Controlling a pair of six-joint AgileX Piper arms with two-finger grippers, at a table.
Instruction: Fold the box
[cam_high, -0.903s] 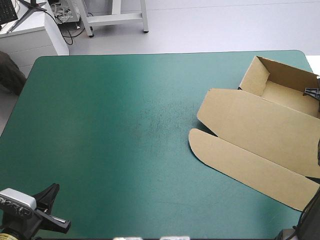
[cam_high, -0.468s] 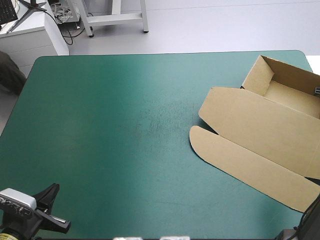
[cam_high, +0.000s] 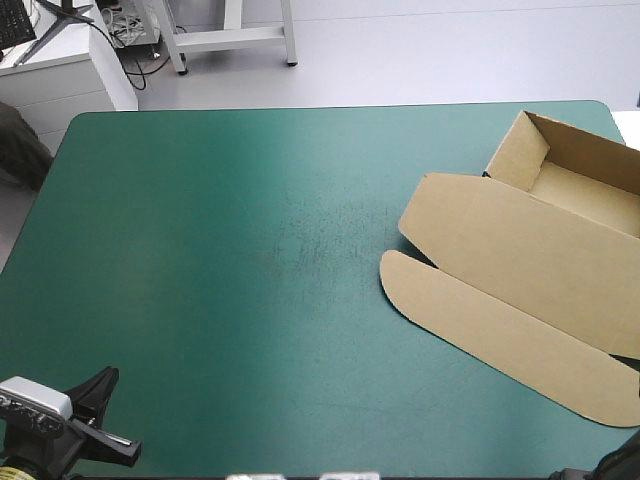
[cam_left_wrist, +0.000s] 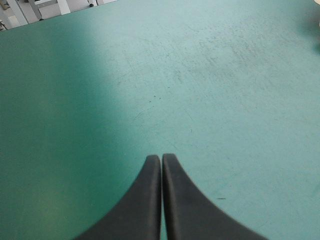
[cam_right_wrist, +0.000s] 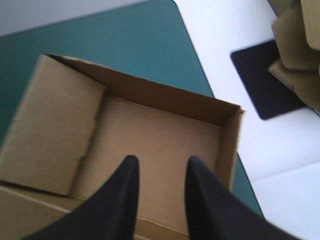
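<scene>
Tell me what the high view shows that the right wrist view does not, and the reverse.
High view only: the whole lid, lying flat, with its rounded flap toward the table's near edge. Right wrist view only: the right gripper, open, above the tray. Both: the tray, open with raised walls, and the teal-green cover.

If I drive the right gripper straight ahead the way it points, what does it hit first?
Probably the tray floor of the box: the right gripper, open, points down into it. Depth is unclear; the far wall might come first.
</scene>
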